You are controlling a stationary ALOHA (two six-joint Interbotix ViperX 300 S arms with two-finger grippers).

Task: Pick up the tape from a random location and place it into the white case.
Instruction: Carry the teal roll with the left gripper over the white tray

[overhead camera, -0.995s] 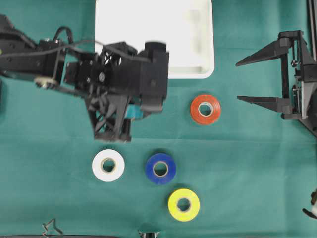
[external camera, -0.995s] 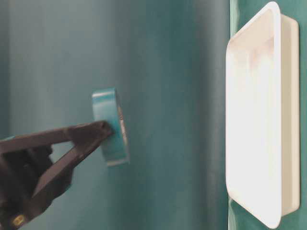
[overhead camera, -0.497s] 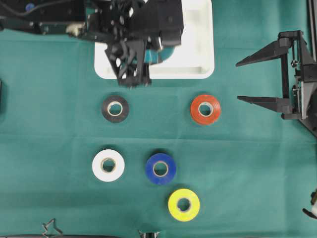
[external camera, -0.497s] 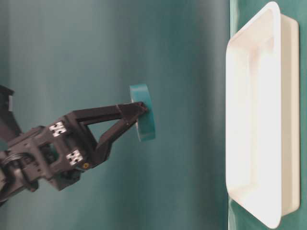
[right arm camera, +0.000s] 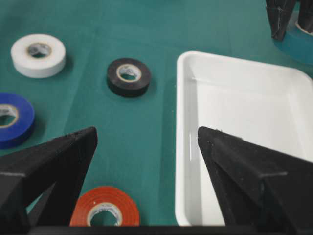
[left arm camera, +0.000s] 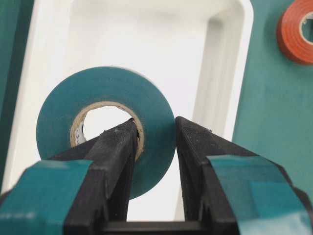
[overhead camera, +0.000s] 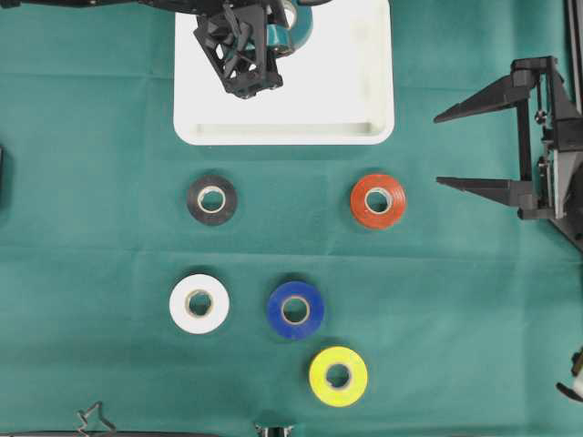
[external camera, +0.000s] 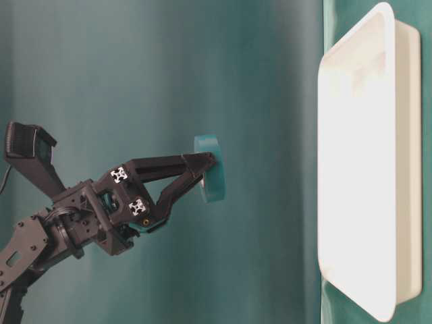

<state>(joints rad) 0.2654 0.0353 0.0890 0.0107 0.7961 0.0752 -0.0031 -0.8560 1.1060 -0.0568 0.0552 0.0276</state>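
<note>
A teal tape [left arm camera: 63, 112] roll hangs in the air over the white case [overhead camera: 282, 135], near the middle of the case's far part. My left gripper [overhead camera: 273, 36] is shut on the roll's wall, one finger through the core and one outside. From table level the tape [external camera: 210, 177] sits well clear of the case [external camera: 388, 27], held at the left gripper's [external camera: 206, 162] tips. My right gripper [overhead camera: 437, 149] stands open at the right edge with nothing between its fingers. In its own view the right gripper [right arm camera: 146, 132] faces the case's rim [right arm camera: 182, 147].
Several loose rolls lie on the green cloth below the case: black [overhead camera: 211, 199], red [overhead camera: 378, 200], white [overhead camera: 199, 303], blue [overhead camera: 295, 309] and yellow [overhead camera: 338, 375]. The red roll [right arm camera: 103, 210] is closest to my right gripper.
My left gripper has carried the teal tape from above the cloth to above the white case, uncovering the black roll. The right arm has stayed still.
</note>
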